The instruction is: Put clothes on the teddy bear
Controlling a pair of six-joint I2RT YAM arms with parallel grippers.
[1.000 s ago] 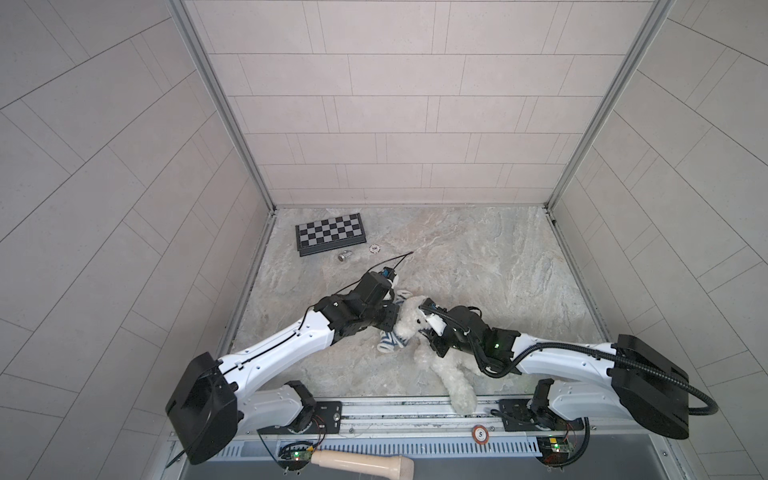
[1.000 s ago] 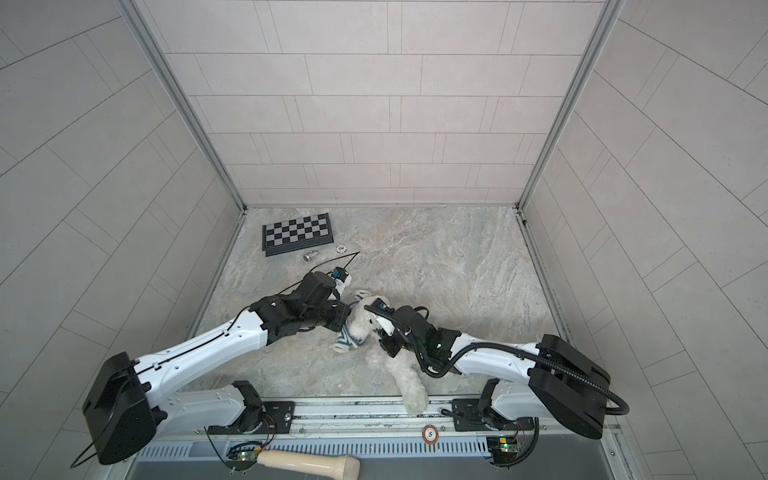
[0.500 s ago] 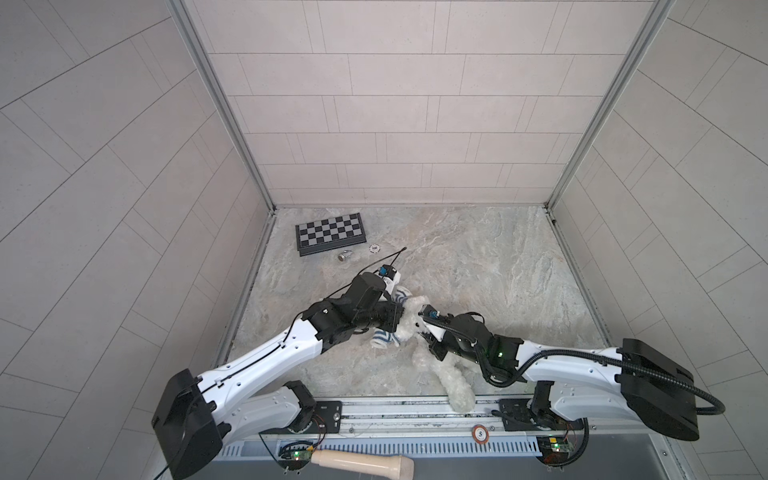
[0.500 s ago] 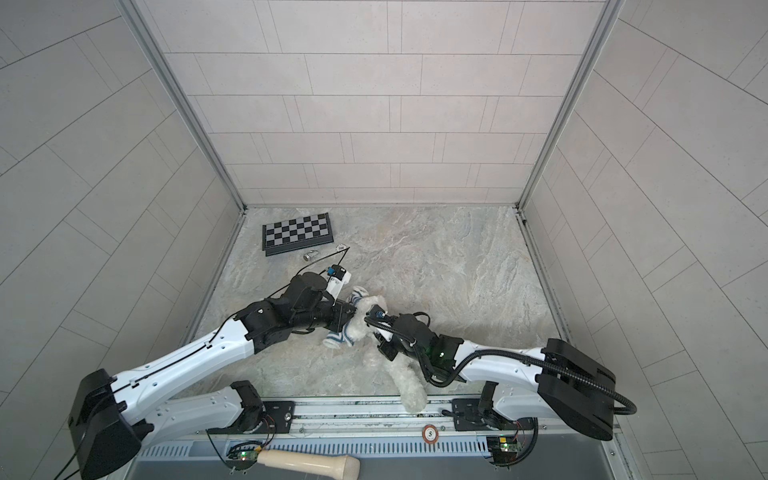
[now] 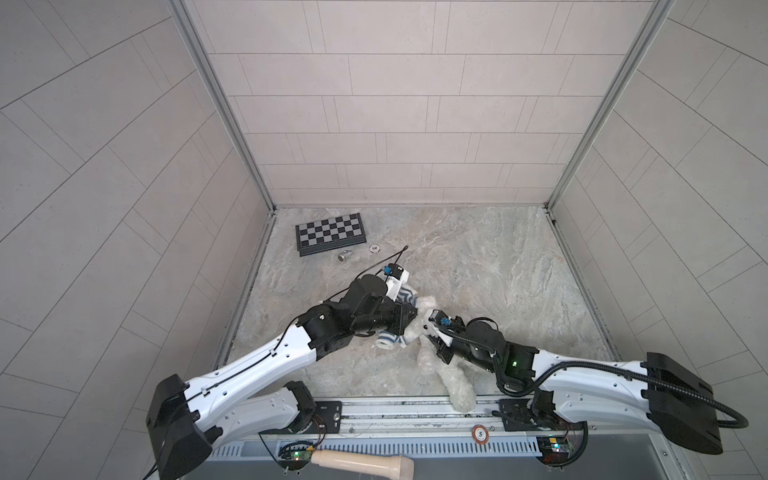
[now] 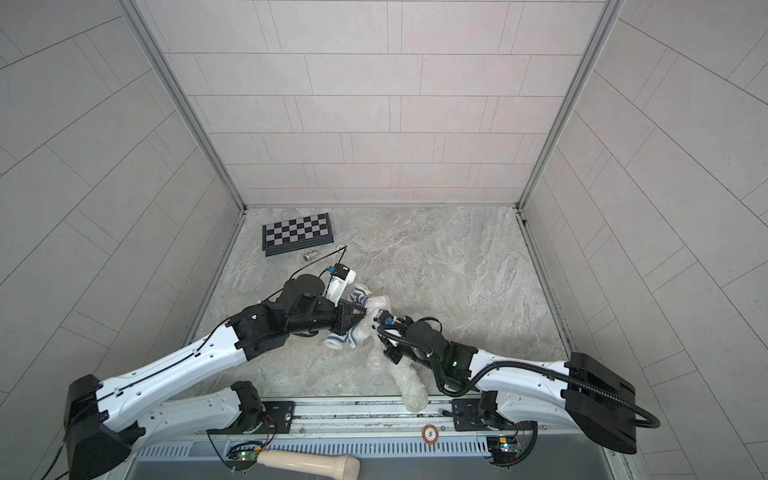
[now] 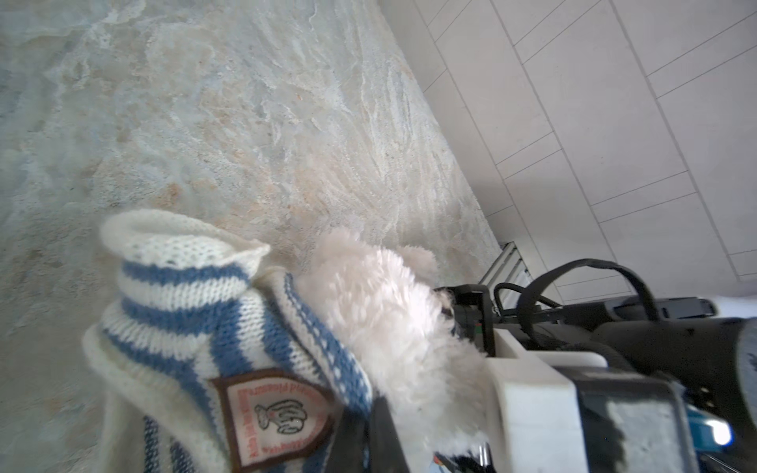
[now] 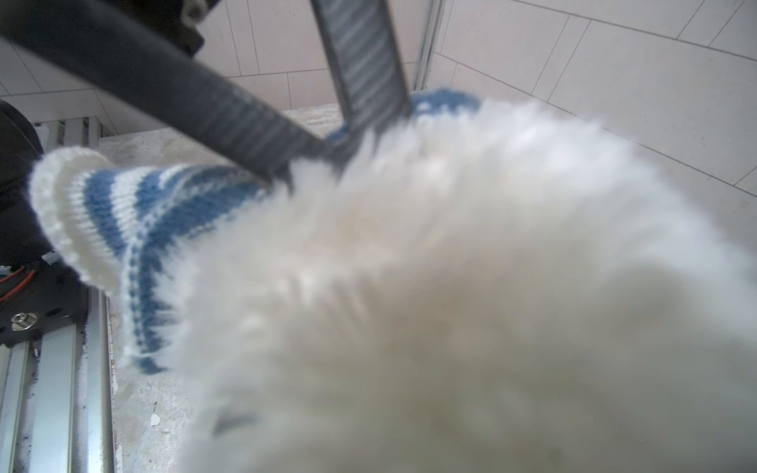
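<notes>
At about 6 o'clock on the marble table (image 5: 478, 257), the teddy bear (image 5: 420, 328) lies fluffy and white, one leg pointing to 5 o'clock, with the striped shirt (image 5: 388, 340) bunched at its 9 o'clock side. The left gripper (image 6: 360, 311) is closed on the shirt's knit. The right gripper (image 5: 430, 338) is sunk in the fur, and I cannot tell if it grips.

a robot test cell in a lab. pale tiled wall panels (image 5: 395, 104) box in three sides, joined by aluminium corner posts (image 5: 224, 108). a left arm (image 5: 257, 365) and a right arm (image 5: 590, 374) are bolted to a metal rail (image 5: 395, 411) along the front edge, with bare circuit boards (image 5: 296, 456) beneath it. a checkerboard (image 5: 331, 238) lies on the stone-patterned surface (image 5: 478, 266).
</notes>
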